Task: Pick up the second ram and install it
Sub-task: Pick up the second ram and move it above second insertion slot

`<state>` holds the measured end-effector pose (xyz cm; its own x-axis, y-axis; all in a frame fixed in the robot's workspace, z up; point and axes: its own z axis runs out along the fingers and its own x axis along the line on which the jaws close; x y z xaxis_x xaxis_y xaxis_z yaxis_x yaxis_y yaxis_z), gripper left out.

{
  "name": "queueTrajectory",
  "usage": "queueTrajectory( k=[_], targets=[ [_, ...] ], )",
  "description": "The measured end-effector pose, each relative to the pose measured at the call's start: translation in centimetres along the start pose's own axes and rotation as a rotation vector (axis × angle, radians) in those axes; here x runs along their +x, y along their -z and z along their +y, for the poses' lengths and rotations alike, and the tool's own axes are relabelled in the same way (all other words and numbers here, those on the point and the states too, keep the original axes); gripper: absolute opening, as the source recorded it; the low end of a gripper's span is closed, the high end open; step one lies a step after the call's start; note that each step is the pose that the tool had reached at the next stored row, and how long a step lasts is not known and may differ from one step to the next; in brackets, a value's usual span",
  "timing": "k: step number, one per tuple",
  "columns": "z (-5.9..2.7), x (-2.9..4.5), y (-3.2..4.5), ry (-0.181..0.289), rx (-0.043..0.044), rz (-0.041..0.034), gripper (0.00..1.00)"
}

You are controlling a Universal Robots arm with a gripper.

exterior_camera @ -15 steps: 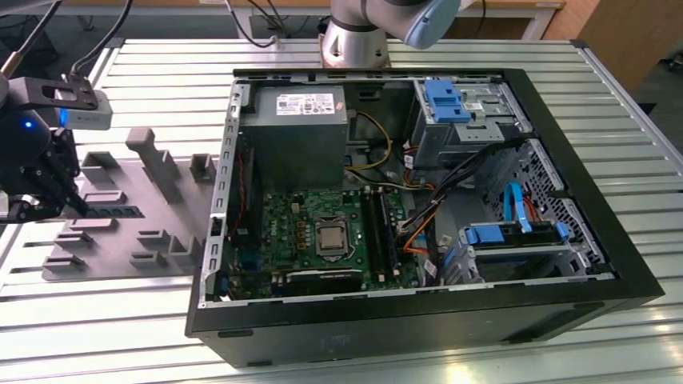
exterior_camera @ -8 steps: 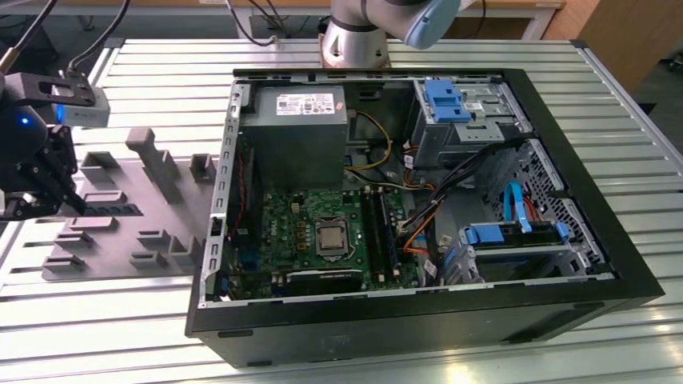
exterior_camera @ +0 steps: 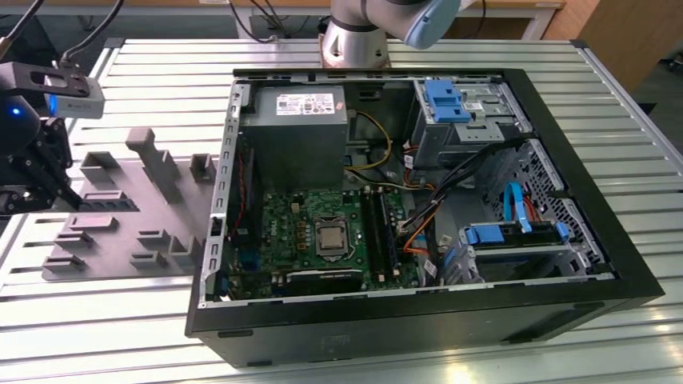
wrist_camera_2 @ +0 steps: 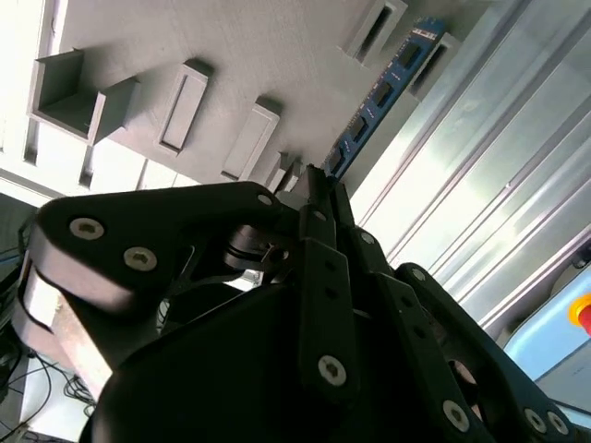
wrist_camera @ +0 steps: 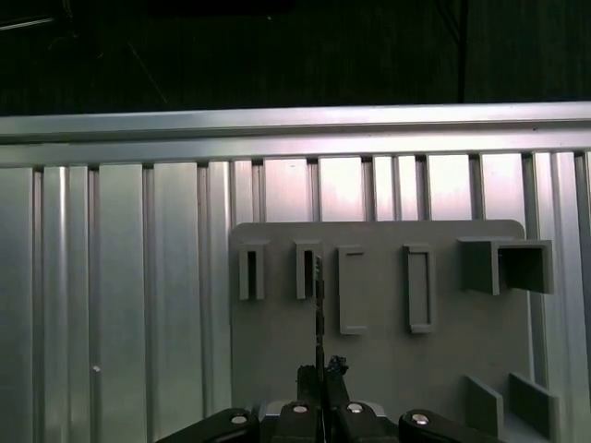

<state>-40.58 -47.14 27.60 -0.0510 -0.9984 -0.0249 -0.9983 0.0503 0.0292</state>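
The second ram (wrist_camera_2: 379,92) is a thin blue stick with dark chips, and my gripper (wrist_camera_2: 319,185) is shut on its near end. The first wrist view shows the ram (wrist_camera: 318,305) edge-on, rising from my fingertips (wrist_camera: 332,367) toward the narrow holders of the grey fixture tray (wrist_camera: 388,369). Its far end lies by one holder (wrist_camera_2: 441,44); I cannot tell whether it touches it. In the exterior view my gripper (exterior_camera: 43,188) hangs over that tray's (exterior_camera: 128,232) side toward the view's left. The green motherboard (exterior_camera: 288,228) with its long black slots (exterior_camera: 376,228) lies in the open computer case (exterior_camera: 597,276).
The tray carries several raised grey holders and blocks (exterior_camera: 155,164). The case holds a power supply (exterior_camera: 293,128), blue drive brackets (exterior_camera: 449,100) and loose cables (exterior_camera: 427,224). The arm's base (exterior_camera: 357,36) stands behind the case. All of it rests on a ribbed metal table (exterior_camera: 96,320).
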Motion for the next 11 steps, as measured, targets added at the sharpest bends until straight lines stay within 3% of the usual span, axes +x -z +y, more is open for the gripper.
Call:
queueTrajectory(
  k=[11],
  targets=[
    [0.06, -0.05, 2.05, 0.0, 0.0, 0.0, 0.14]
  ],
)
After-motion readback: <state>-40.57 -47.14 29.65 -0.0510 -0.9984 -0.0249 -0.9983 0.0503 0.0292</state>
